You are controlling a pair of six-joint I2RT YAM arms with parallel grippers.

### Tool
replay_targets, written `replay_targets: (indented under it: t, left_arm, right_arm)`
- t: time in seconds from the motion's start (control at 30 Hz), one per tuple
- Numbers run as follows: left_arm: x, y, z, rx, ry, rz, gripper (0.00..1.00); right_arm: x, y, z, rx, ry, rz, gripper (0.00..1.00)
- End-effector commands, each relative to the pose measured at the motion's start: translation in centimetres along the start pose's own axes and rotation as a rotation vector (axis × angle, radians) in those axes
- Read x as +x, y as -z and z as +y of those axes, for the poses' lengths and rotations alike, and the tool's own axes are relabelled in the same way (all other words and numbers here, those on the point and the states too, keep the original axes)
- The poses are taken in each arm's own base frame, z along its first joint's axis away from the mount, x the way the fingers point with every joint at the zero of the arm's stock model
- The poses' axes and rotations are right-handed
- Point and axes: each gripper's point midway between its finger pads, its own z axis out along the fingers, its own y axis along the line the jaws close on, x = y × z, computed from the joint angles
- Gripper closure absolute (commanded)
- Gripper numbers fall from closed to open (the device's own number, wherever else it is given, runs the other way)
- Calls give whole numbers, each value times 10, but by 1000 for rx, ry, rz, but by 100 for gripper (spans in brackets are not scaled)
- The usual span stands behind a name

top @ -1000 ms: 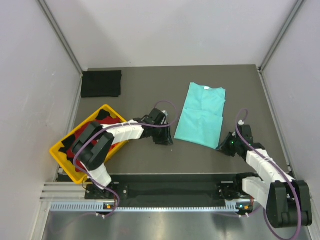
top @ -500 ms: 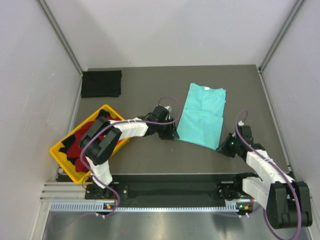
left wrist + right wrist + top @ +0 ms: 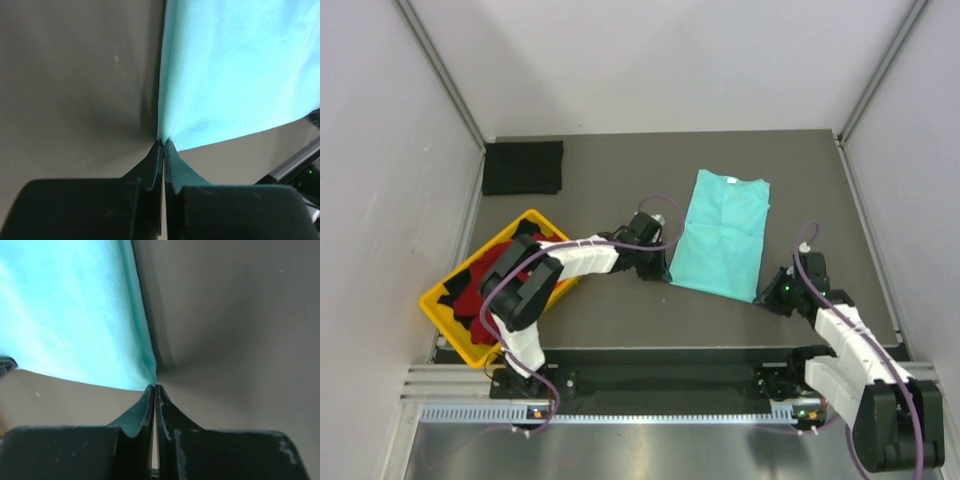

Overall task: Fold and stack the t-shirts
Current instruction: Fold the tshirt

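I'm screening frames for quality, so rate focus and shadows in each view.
Top view: sharp and evenly lit, the teal shirt casts hardly any shadow. Left wrist: weave crisp near the left pincer, its dark body blurred, soft shadow on the table beside the cloth. Right wrist: the same, shadow right of the cloth at the right pincer.

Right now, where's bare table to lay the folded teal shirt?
Bare table between black shirt and teal shirt, and along the near edge. Crowded: tray at left, left fingers and right fingers pinching teal's near corners.
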Motion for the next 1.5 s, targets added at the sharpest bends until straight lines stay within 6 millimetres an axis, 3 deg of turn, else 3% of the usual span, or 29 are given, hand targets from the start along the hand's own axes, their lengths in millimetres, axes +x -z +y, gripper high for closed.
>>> replay_targets:
  t: [0.0,0.13,0.33,0.57,0.7,0.83,0.9,0.97,1.0,1.03,1.1,1.13,1.2,1.23,1.47]
  left_arm:
    - [10,30,-8,-21,-34,-13,100]
    - [20,51,-22,-14,-45,-34,100]
    - [35,64,-33,-4,-57,-22,100]
    - [18,74,-49,4,-73,-58,100]
    - [-1,71,-57,-16,-92,-69,100]
    - [-46,76,-79,20,-96,-135,100]
    - [-62,71,-75,1,-90,-136,100]
    - [-88,74,-86,23,-92,-175,100]
    - [-99,69,-78,9,-74,-175,100]
    - [-115,74,-88,37,-74,-203,100]
    - [-136,68,-80,42,-41,-214,100]
    - [-152,72,-87,75,-38,-243,100]
    - [-173,70,-86,120,-19,-255,100]
    - [-190,75,-95,161,-30,-298,100]
    - [-249,69,-112,360,-79,-401,100]
  right_arm:
    - [-14,19,13,-23,30,-59,100]
    - [-7,32,8,-11,36,-59,100]
    - [-5,52,17,-60,38,-86,100]
    - [-18,67,39,-149,82,-138,100]
    - [-43,80,63,-185,116,-186,100]
    - [-73,87,82,-182,154,-231,100]
    - [-92,88,96,-192,164,-250,100]
    - [-107,84,109,-194,183,-247,100]
    - [-115,84,115,-205,188,-258,100]
    - [-121,83,119,-205,200,-260,100]
    - [-141,79,131,-209,214,-273,100]
    - [-147,69,130,-191,209,-255,100]
    - [-166,72,144,-211,221,-284,100]
    - [-173,71,147,-212,228,-293,100]
    - [-219,44,164,-230,239,-288,100]
